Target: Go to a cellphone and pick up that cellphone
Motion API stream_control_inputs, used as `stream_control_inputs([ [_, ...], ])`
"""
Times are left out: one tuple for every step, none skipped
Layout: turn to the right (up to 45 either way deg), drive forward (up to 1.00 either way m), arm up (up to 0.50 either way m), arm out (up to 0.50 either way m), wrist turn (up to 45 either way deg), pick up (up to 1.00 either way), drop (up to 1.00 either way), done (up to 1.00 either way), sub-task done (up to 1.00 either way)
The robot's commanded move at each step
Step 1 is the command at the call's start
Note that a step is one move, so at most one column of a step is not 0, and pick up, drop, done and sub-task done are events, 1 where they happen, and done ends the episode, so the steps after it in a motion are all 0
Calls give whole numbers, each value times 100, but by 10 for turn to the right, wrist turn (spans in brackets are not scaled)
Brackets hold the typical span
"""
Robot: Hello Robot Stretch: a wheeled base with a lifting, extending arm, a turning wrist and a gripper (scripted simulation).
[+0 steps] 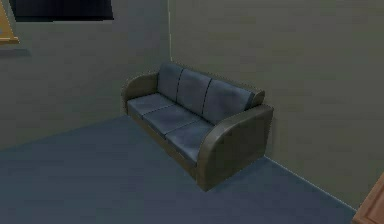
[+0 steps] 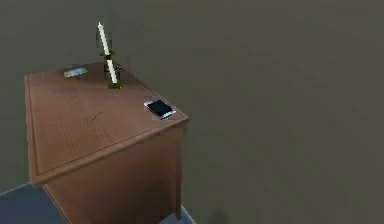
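A dark blue sofa (image 1: pixel 195 118) is standing against the wall. A wooden table (image 2: pixel 70 130) is carrying a white candle (image 2: pixel 108 58), and the cellphone (image 2: pixel 159 108) is lying flat near its corner. The claw's state cannot be told.

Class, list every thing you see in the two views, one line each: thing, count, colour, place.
Sofa: one, dark blue cushions on a grey frame, in the room's corner, forward view.
Dark panel: one, black, on the wall at the forward view's top left.
Table: one, brown wood, arm side view's left half.
Cellphone: one, dark with a pale rim, flat near the table's right corner.
Candle: one, white, upright on a yellowish holder, table's far side.
Small flat thing: one, grey, left of the candle.
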Motion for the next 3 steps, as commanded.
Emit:
stream_control_inputs([
  [0,0,38,0,0,0,0,0,0],
  [0,0,0,50,0,0,0,0,0],
  [0,0,0,0,450,0,0,0,0],
])
